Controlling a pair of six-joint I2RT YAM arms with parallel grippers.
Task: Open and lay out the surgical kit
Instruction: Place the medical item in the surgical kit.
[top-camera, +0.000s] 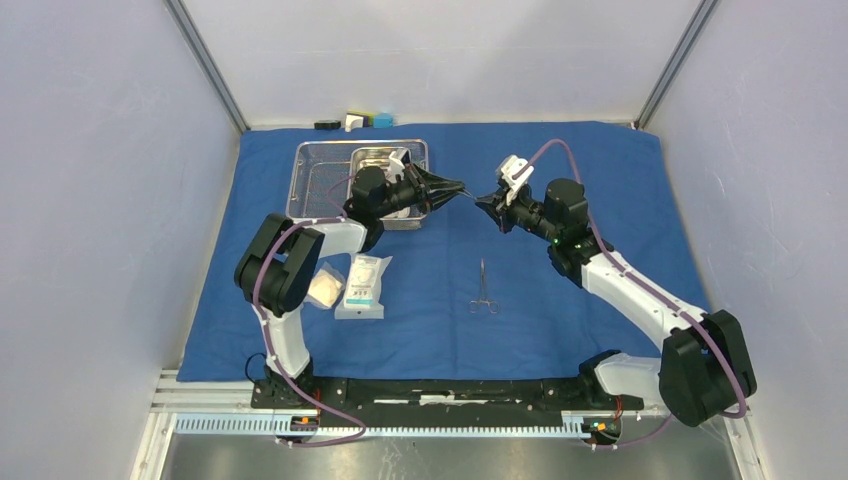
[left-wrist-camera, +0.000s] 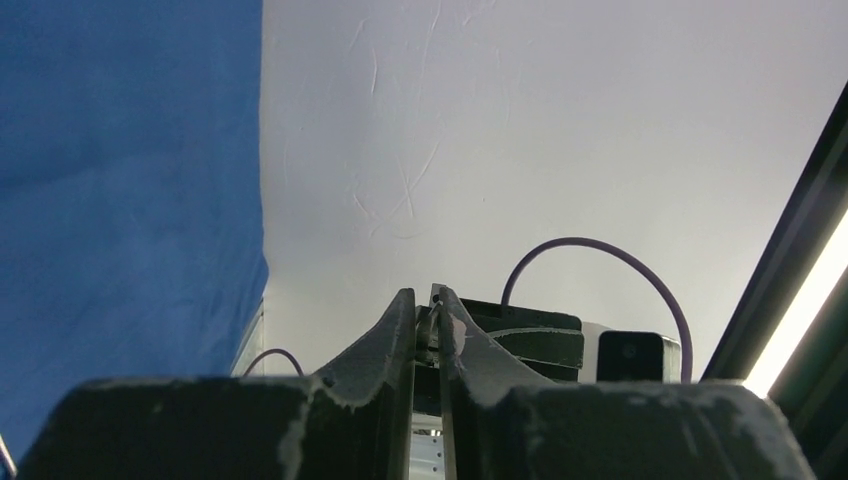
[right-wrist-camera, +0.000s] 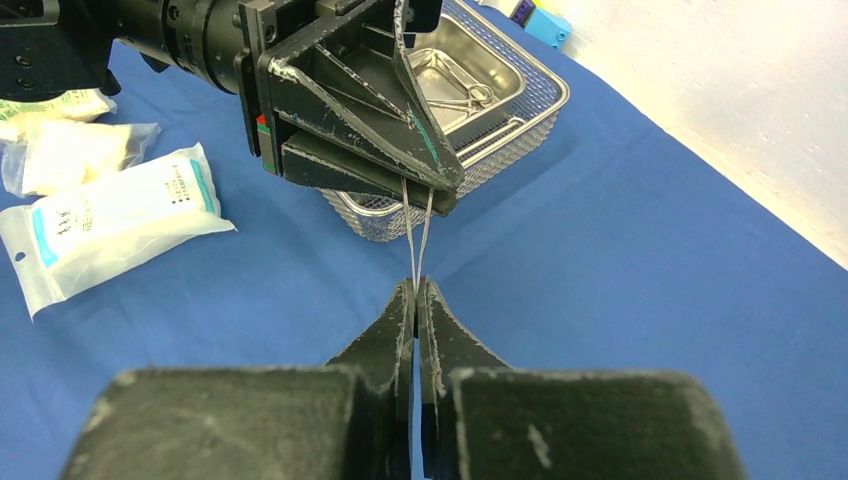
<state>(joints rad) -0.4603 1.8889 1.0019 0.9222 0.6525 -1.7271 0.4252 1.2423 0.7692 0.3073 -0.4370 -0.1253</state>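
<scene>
1. The flat white packet with teal print (right-wrist-camera: 120, 215) carries lines of small text, too fine to read. No other writing is legible.
2. The large blue cloth wrap (top-camera: 560, 290) lies opened flat across the table. On its far left part sits the steel wire-mesh basket (top-camera: 320, 185), with the smaller steel pan (top-camera: 375, 160) inside its right half. Thin steel tools (right-wrist-camera: 455, 95) lie in the pan.
3. A slim steel scissor-like instrument (top-camera: 483, 290) lies alone on the cloth near the middle. Two more white packets (right-wrist-camera: 60, 160) lie beside the printed one, near the left arm.
4. The left gripper (top-camera: 462, 192) and right gripper (top-camera: 481, 203) meet tip to tip above the cloth, just right of the basket. Each is pinched tight on one end of a thin two-armed steel instrument (right-wrist-camera: 418, 230) stretched between them.
5. Both ends of that instrument vanish between the fingers, so I cannot tell its full shape. The left arm covers part of the pan from above.
</scene>
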